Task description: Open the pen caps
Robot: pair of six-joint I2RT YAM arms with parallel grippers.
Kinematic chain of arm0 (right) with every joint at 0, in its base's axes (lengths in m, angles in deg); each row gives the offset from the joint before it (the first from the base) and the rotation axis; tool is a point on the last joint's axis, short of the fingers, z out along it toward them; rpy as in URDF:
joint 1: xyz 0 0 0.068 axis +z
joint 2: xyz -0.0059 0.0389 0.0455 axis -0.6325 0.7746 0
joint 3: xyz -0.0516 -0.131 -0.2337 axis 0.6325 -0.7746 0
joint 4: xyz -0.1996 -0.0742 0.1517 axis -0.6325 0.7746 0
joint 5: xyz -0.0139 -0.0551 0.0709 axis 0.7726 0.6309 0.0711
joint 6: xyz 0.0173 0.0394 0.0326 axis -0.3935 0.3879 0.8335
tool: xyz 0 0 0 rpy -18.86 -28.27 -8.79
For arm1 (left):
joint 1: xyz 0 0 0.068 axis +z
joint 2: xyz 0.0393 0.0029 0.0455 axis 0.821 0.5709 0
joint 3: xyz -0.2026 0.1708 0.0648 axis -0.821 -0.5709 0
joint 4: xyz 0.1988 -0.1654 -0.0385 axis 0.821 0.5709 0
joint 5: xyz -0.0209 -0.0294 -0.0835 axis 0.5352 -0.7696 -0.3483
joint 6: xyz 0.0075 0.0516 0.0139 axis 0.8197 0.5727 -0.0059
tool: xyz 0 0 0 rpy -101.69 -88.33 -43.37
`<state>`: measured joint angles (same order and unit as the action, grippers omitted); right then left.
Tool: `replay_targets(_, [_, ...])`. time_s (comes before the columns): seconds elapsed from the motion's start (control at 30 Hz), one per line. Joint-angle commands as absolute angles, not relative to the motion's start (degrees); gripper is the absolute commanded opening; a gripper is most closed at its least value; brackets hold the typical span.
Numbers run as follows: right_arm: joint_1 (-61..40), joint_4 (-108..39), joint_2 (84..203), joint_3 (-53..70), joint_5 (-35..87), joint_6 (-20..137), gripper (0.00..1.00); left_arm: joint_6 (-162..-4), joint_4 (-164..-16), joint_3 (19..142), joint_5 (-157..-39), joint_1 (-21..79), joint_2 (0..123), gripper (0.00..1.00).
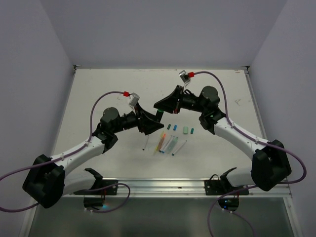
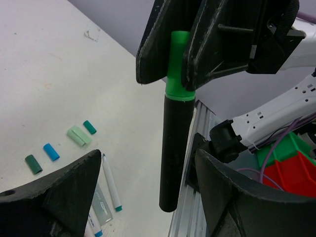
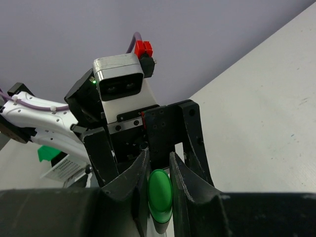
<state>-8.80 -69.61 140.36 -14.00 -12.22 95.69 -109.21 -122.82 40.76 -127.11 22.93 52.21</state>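
A black marker (image 2: 175,148) with a bright green pen cap (image 2: 177,64) hangs above the table. My right gripper (image 2: 167,81) is shut on that cap, whose rounded end shows between its jaws (image 3: 160,195). My left gripper (image 2: 148,163) is open, with its fingers wide on either side of the marker's lower barrel and not touching it. In the top view both grippers, left (image 1: 155,123) and right (image 1: 160,105), meet over the table's middle. Loose caps lie on the table: dark green (image 2: 33,164), blue (image 2: 51,151), pale mint (image 2: 79,135) and teal (image 2: 89,127).
Several uncapped pens (image 1: 165,143) lie in a bunch in front of the loose caps (image 1: 185,130). An aluminium rail (image 2: 185,207) runs along the table's near edge. Red and green bins (image 2: 291,168) sit beyond that edge.
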Motion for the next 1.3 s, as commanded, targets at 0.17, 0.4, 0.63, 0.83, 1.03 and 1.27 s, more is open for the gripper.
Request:
replay_targets(0.17, [-6.54,-70.43,142.43,-13.29,-9.39,94.31,0.00,-109.66,-122.56,43.05,-126.73,22.58,52.24,0.72])
replay_targets(0.4, [-6.36,-72.72,143.40,-13.38,-8.69,95.10,0.00,-110.01,-123.88,42.62,-126.82,21.70,52.50,0.56])
replay_targets(0.63, [-6.27,-73.95,144.28,-13.47,-8.86,95.72,0.00,-110.54,-124.93,42.61,-127.34,21.35,53.03,0.46])
replay_targets(0.83, [-6.19,-74.39,144.28,-13.82,-9.04,95.72,0.00,-111.24,-125.81,42.62,-127.61,21.35,53.56,0.28])
replay_targets(1.03, [-6.27,-74.92,144.28,-14.17,-9.13,95.72,0.00,-112.12,-127.48,41.91,-128.48,21.26,53.65,0.00])
replay_targets(1.27, [-6.45,-76.15,142.87,-13.13,-8.08,95.19,0.00,-112.82,-129.15,39.81,-128.93,20.21,53.65,0.00])
